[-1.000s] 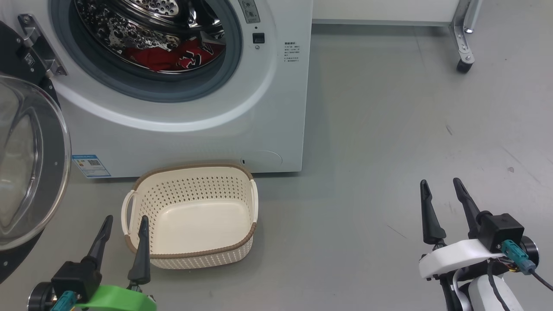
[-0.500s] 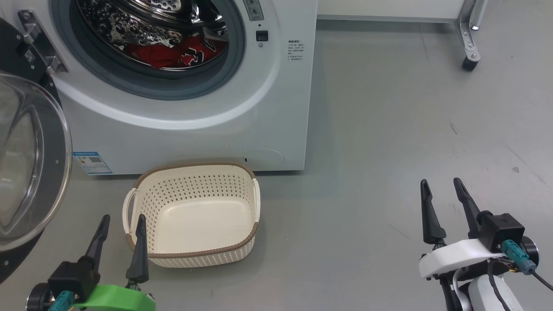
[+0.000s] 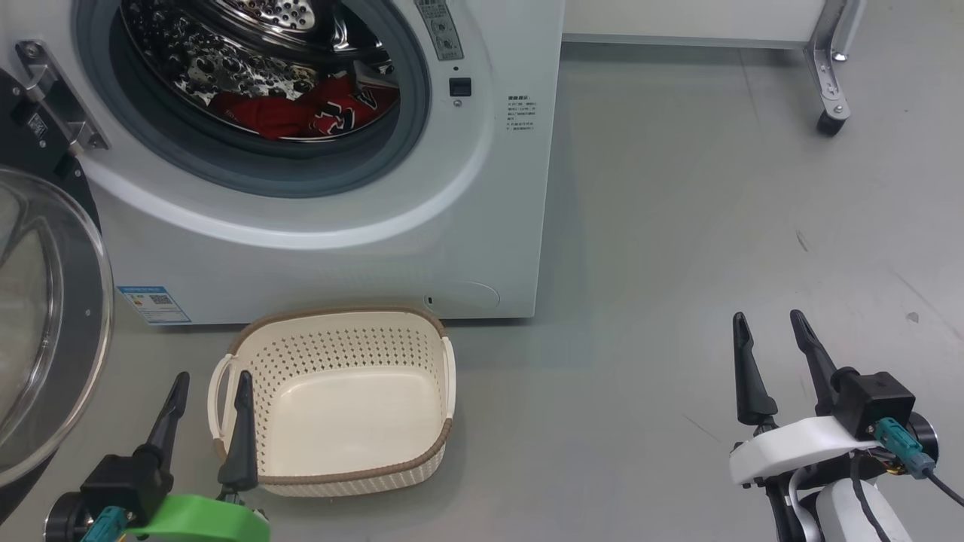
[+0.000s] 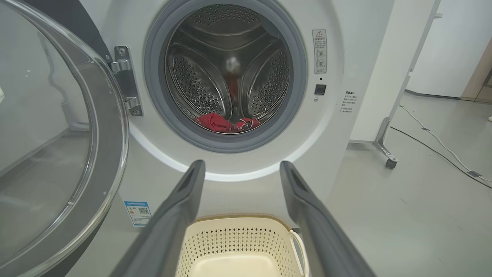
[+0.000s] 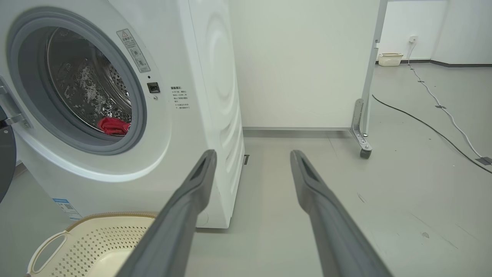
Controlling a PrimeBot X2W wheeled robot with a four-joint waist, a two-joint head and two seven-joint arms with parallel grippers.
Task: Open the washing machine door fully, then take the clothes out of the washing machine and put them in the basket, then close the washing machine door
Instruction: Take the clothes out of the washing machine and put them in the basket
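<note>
The white washing machine [image 3: 482, 196] stands with its round door [image 3: 45, 316] swung open to the left, also seen in the left wrist view as the washing machine door [image 4: 57, 154]. Red clothes [image 3: 301, 113] lie low in the steel drum; the same clothes [image 4: 221, 122] [image 5: 112, 125] show in both wrist views. The cream basket [image 3: 331, 339] sits empty on the floor in front of the machine. My left gripper [image 3: 212, 385] is open beside the basket's left handle. My right gripper [image 3: 770, 324] is open over bare floor at the right, holding nothing.
A white panel on a metal leg with a castor wheel [image 3: 831, 124] stands behind and to the right of the machine. A black cable [image 5: 423, 127] runs across the grey floor at the right. A second cream basket [image 5: 389, 59] sits far off by the wall.
The head camera has shifted a little, so machine and basket sit lower in view. Both grippers stay open.
</note>
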